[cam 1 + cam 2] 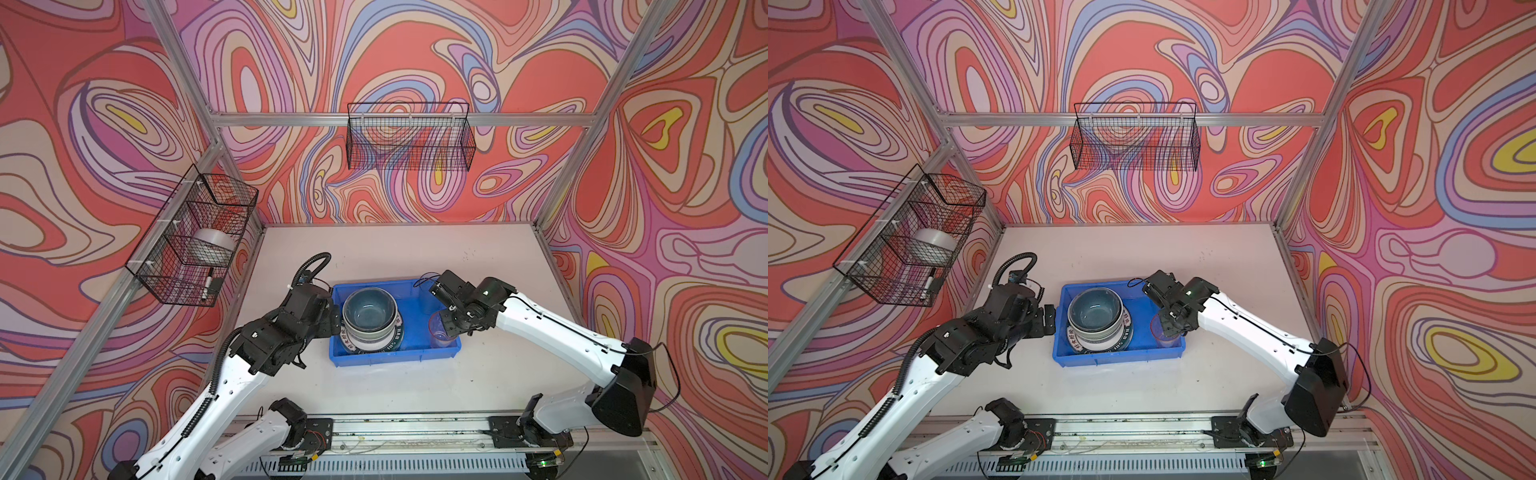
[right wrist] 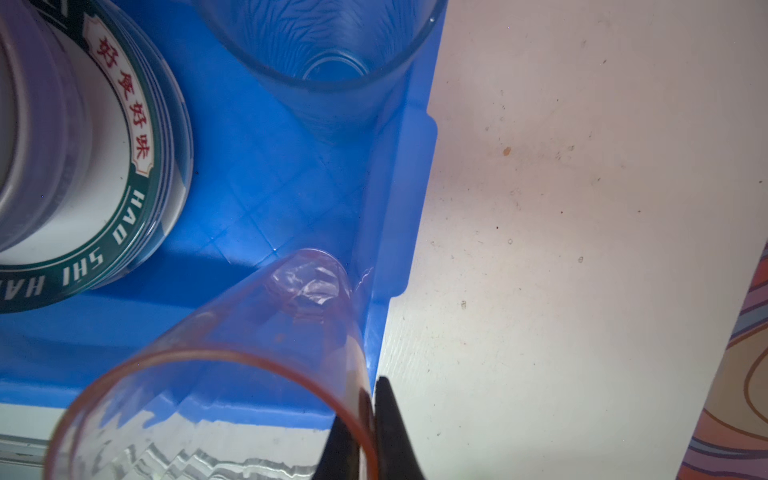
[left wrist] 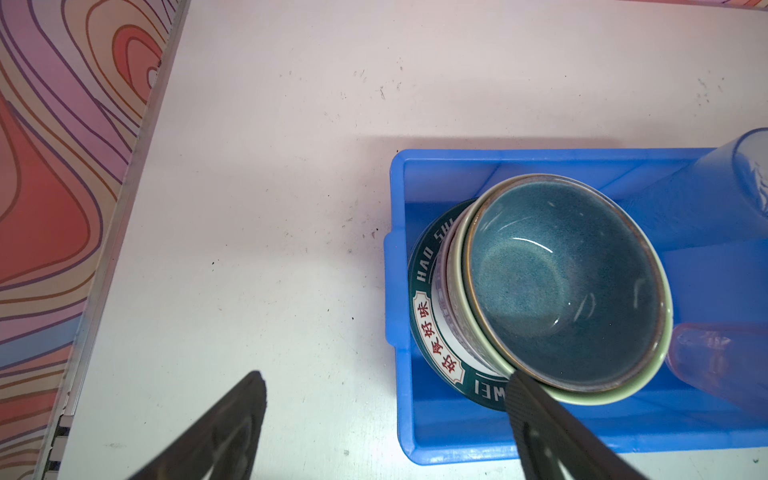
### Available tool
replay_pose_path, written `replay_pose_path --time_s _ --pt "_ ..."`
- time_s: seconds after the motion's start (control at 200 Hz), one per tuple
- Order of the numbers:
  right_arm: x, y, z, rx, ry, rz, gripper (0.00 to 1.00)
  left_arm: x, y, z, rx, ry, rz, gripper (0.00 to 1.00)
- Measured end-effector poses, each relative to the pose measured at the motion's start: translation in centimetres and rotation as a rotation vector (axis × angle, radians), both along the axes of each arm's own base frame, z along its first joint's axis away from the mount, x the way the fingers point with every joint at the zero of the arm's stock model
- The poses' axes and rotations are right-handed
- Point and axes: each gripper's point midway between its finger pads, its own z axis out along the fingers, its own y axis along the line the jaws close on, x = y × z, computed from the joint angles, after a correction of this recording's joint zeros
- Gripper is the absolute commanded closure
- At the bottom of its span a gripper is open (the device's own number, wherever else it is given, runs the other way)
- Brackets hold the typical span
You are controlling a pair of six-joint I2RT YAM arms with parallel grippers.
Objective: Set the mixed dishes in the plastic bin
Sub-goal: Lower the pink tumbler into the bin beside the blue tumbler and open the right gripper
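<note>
A black wire basket (image 1: 183, 270) hangs on the left wall, holding a white roll (image 1: 214, 245) and a dark marker (image 1: 208, 284). Below it the left pincer (image 3: 385, 380) has its jaws wide apart and holds nothing. One ribbed black fingertip lies over the plate's edge by the stack (whether it touches I cannot tell), and the other is over the bare, scuffed white worktop (image 1: 478, 257).

The bright blue plastic bin (image 1: 395, 355), rectangular with low walls and a rolled rim, sits mid-worktop. In its left half the dishes are stacked. A glossy, speckled dark blue bowl (image 1: 368, 309) nests in a pale green bowl (image 3: 636, 392), with a grey bowl (image 3: 446, 274) beneath. All rest on a white plate (image 3: 422, 270) with a lettered dark green rim, and the edge of another plate (image 2: 176, 124) peeks out under it.

In the bin's right half stands a clear blue tumbler (image 2: 332, 50), upright at the far side. A clear pink tumbler (image 2: 249, 332) stands in the near right corner, just beside the wall. The right pincer (image 2: 368, 436) is clamped on the pink tumbler's rim, one finger inside and one outside (whether the base rests on the bin's gridded floor I cannot tell).
</note>
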Motion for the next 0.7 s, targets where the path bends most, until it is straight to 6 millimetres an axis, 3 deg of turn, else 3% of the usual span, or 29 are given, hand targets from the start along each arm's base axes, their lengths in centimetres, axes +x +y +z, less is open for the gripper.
replay_pose_path --time_s 0.501,0.701 --pt "0.4 0.0 -2.3 0.010 0.059 -0.012 0.98 0.7 -0.2 -0.9 0.005 0.013 0.012 0.06" --pt "0.4 -0.1 -2.4 0.015 0.067 -0.016 0.84 0.7 -0.2 -1.5 0.006 0.023 0.018 0.06"
